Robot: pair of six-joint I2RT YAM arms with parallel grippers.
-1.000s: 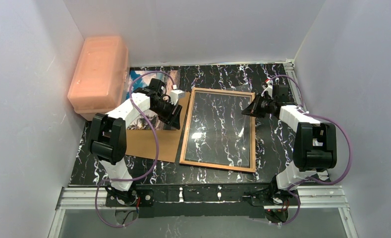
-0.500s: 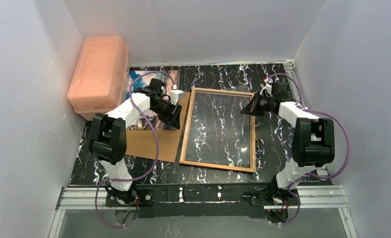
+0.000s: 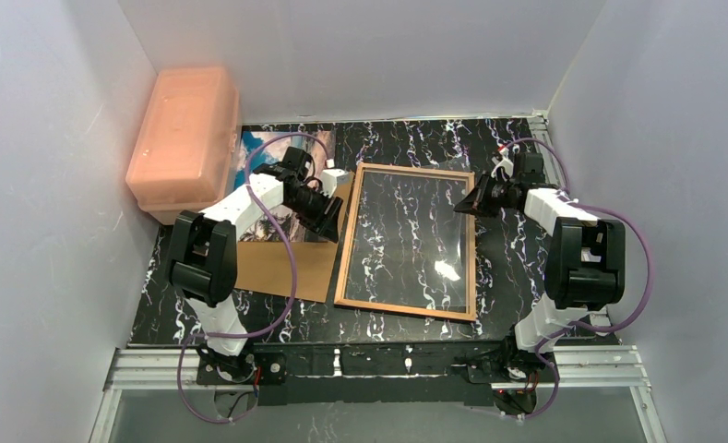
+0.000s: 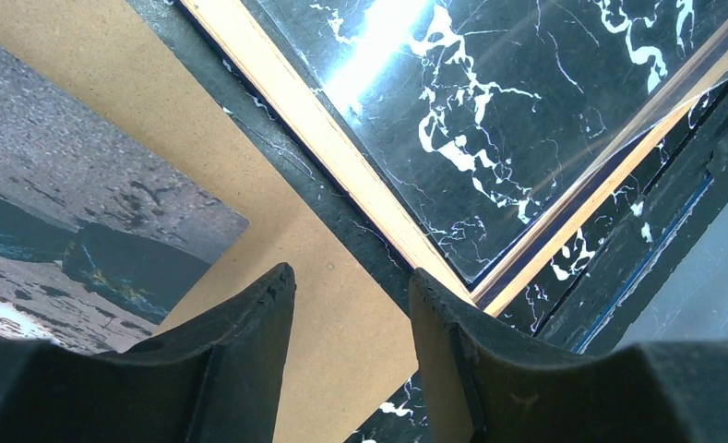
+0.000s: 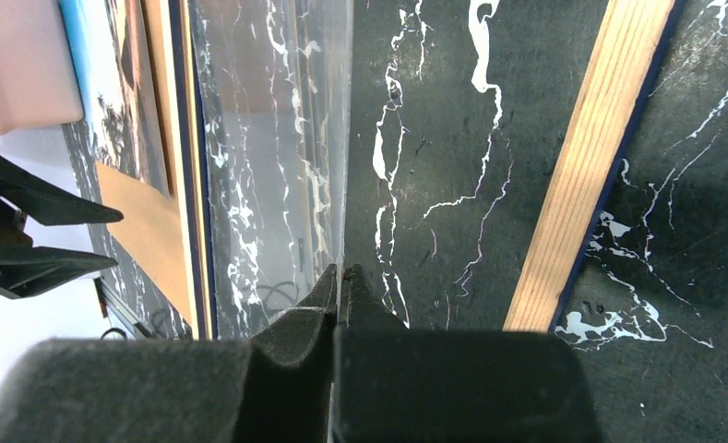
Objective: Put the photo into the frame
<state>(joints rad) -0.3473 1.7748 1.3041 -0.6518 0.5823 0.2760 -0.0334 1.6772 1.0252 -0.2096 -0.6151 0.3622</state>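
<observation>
left gripper (image 3: 328,217) has nudged closer to the frame (image 3: 406,311), and right gripper (image 3: 471,200) has edged slightly outward at its right rail.
left jaws stand part open over the brown backing board (image 4: 277,212), holding nothing. right fingers are pinched shut on the edge of the clear pane (image 5: 268,138), which runs straight into the fingertips; how far that edge is lifted is hard to judge. the frame lies flat mid-table, wood-coloured side up, with the marble table (image 3: 507,268) showing through it. the photo (image 3: 252,145) lies outside the frame, to its left, on the backing board and just beside the pink plastic box (image 3: 184,129). the left arm hides most of it, so only its blue top and a dark lower corner show.
</observation>
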